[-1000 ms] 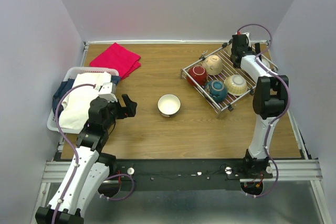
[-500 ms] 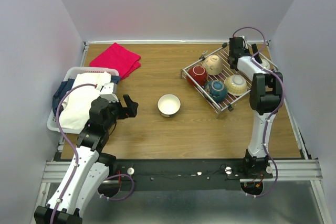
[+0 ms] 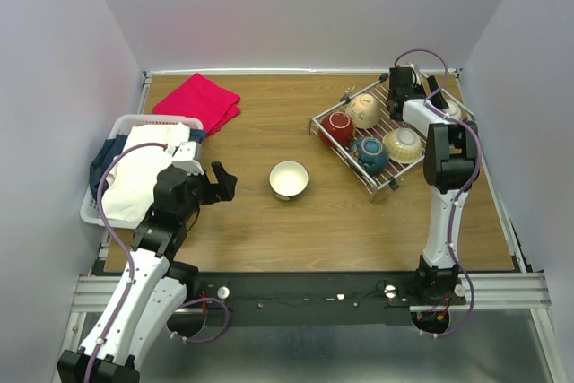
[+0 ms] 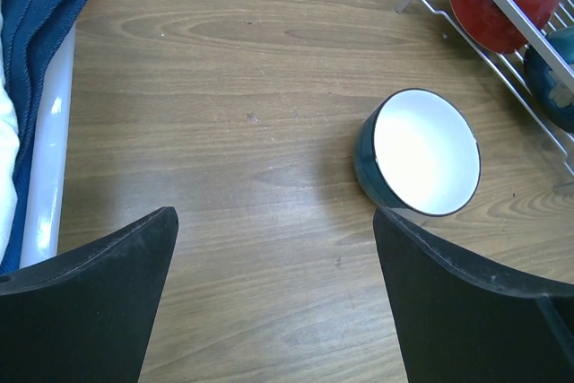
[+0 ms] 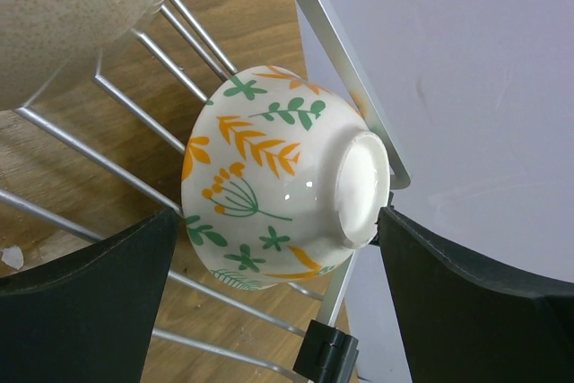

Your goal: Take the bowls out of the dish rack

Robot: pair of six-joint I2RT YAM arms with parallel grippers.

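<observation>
- Wood table (image 3: 269, 230), top view: the dish rack (image 3: 343, 157) sits far right and holds a red bowl (image 3: 338, 127), a speckled tan bowl (image 3: 363, 111), a teal bowl (image 3: 369, 154) and a cream bowl (image 3: 404, 143). A white-inside bowl (image 3: 289, 179) stands upright on the table, apart from the rack. My right gripper (image 3: 401, 87) is over the rack's far corner. My left gripper (image 3: 220, 181) hovers near the white basket (image 3: 90, 213). A red cloth (image 3: 197, 100) lies far left.
- Left wrist: my jaws are spread wide, holding nothing, over bare wood. The white-inside bowl, dark teal outside, is ahead towards the right finger (image 4: 466, 302).
- Right wrist: my jaws are apart, one finger each side of the floral bowl (image 5: 269, 159). It lies tipped on its side on the rack bars by the rim. Contact: cannot tell.
</observation>
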